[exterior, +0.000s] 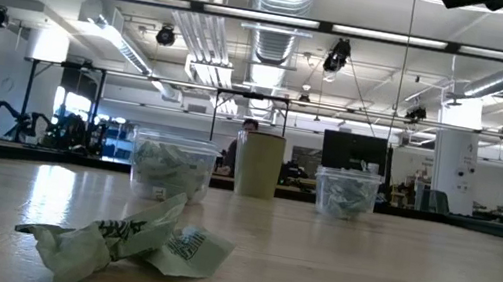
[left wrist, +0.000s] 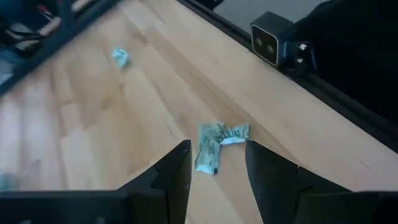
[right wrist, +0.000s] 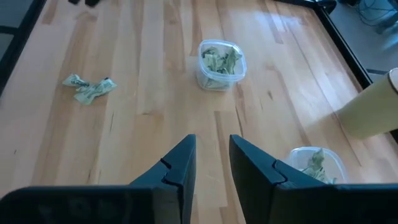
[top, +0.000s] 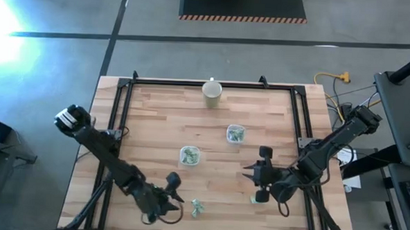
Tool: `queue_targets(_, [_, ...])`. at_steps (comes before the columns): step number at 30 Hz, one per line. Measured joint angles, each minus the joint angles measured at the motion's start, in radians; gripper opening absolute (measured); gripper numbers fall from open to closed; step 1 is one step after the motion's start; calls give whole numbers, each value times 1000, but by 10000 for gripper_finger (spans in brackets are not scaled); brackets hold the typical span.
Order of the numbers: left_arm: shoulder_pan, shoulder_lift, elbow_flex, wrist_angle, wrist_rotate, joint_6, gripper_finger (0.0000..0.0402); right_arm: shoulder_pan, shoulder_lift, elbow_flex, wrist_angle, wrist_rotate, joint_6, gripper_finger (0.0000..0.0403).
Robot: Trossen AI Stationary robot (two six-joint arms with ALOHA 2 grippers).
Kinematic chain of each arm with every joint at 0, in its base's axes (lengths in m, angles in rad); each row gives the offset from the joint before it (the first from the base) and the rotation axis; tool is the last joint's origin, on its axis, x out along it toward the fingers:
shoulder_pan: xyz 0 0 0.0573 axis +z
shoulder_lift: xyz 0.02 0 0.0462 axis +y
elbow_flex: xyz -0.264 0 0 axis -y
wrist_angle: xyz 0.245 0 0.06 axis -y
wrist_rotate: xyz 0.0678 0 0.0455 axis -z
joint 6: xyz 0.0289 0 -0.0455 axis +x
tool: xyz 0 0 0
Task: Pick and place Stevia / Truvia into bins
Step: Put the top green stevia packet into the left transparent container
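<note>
With both bins (top: 189, 154) (top: 235, 134) already holding packets, the left hand (left wrist: 216, 163) hangs open and empty over the crumpled Stevia packets (left wrist: 217, 142) on the counter (top: 156, 113), ready to descend and pinch them, while the right hand (right wrist: 210, 163) waits open and empty.

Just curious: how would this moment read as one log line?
left gripper: open, near loose packets | right gripper: open, empty | bins: part filled

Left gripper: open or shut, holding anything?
Open, empty. In its wrist view the left gripper has its fingers spread, with crumpled Stevia packets lying on the table just ahead.
</note>
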Motion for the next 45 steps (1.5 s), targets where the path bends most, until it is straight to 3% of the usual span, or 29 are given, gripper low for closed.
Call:
queue_targets(7, [104, 111, 41, 2, 183, -15, 135, 7, 0, 0, 3, 0, -1, 82])
queue_targets(16, [200, 219, 68, 38, 308, -24, 135, 7, 0, -2, 4, 0, -4, 84])
queue_targets(45, [294, 373, 79, 161, 517, -77, 135, 7, 0, -11, 4, 1, 0, 69])
